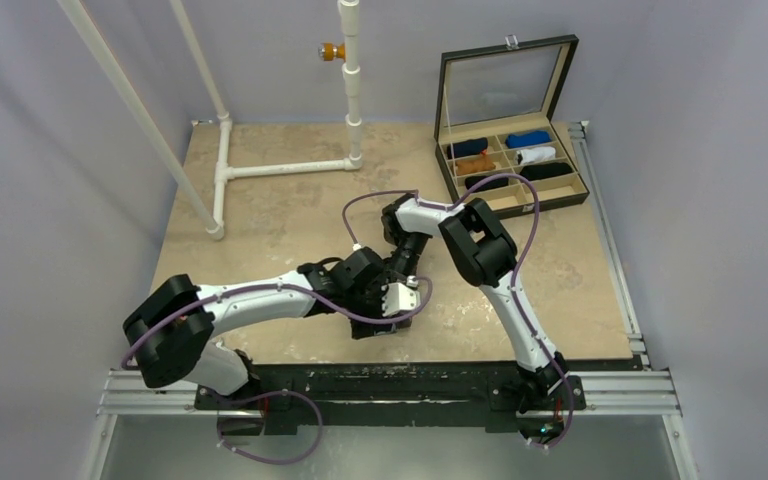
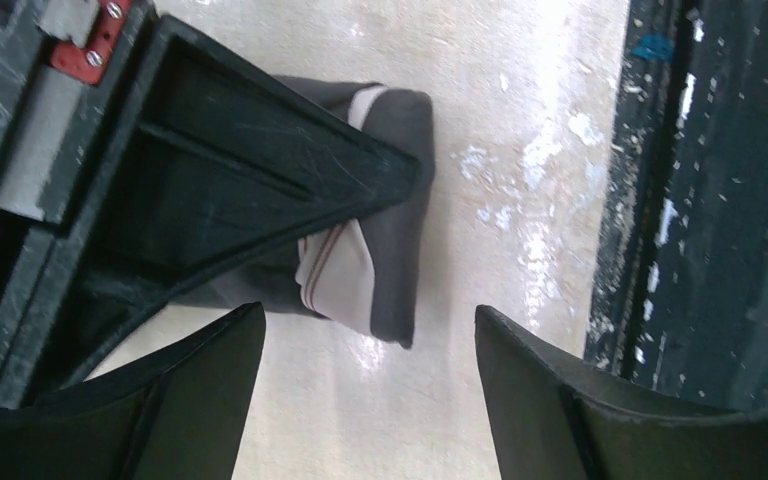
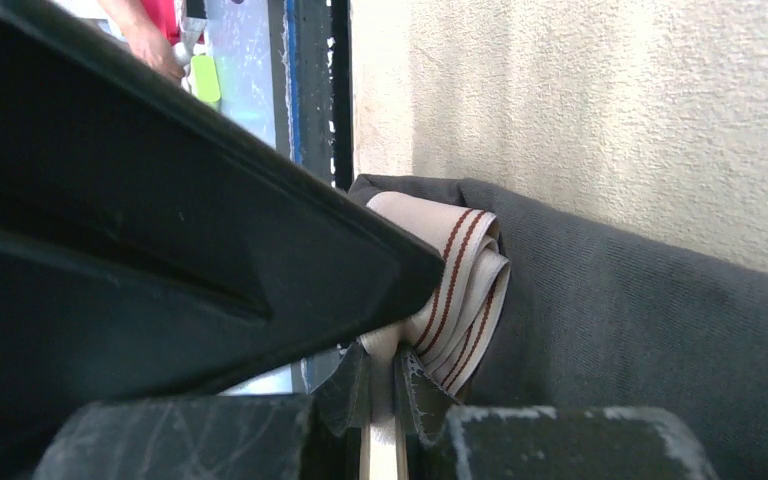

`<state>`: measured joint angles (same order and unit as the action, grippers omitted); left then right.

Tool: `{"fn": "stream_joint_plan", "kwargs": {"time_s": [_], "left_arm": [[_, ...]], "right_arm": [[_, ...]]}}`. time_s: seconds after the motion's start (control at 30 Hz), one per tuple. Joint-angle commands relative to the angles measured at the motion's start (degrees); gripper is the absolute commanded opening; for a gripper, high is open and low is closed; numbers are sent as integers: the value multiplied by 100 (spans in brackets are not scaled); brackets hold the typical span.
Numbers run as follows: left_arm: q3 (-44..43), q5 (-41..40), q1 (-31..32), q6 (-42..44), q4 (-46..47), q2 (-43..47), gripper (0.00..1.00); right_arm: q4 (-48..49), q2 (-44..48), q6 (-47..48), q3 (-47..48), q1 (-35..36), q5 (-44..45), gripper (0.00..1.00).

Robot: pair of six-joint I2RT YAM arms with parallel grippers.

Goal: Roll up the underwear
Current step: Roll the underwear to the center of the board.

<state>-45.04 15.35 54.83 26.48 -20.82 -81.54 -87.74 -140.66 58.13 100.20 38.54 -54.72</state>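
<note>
top: left gripper (image 1: 375,322) and right gripper (image 1: 392,300) meet at the middle of the table's (image 1: 260,220) near edge | left wrist: underwear (image 2: 405,230), a folded charcoal bundle showing a tan, red-striped waistband (image 2: 340,275), lies flat near the edge rail (image 2: 700,200); left fingers (image 2: 210,400) spread, clear of it | right wrist: right fingers (image 3: 210,250) pinch the curled waistband

Underwear (image 2: 400,200) at the near edge of the table (image 1: 280,215), under both grippers.
It lies just behind the front rail (image 1: 390,375). The right gripper (image 3: 390,340) seems to pinch its waistband, and the left gripper (image 2: 368,320) hangs above. The box (image 1: 512,160) sits at the far right corner.
</note>
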Motion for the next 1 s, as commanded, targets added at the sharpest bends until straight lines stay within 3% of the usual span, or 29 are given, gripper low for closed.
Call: {"fn": "stream_joint_plan", "kwargs": {"time_s": [0.0,0.13,0.3,0.43,0.6,0.77,0.97], "left_arm": [[-355,-321,145,-179,548,-292,76],[-382,-491,248,-228,705,-578,76],[-470,-412,347,-295,702,-856,68],[-493,-312,353,-423,743,-976,56],[-486,-101,353,-471,655,-1118,30],[-356,43,346,-334,511,-1087,0],[-374,213,344,-202,394,-1052,0]], "right_arm": [[822,-273,234,34,30,504,0],[821,-264,240,18,26,503,0],[829,-243,249,17,27,504,0],[837,-261,258,16,24,491,0],[882,-170,289,-54,7,475,1],[919,115,281,-178,-195,332,12],[899,826,268,-453,-616,175,42]]}}
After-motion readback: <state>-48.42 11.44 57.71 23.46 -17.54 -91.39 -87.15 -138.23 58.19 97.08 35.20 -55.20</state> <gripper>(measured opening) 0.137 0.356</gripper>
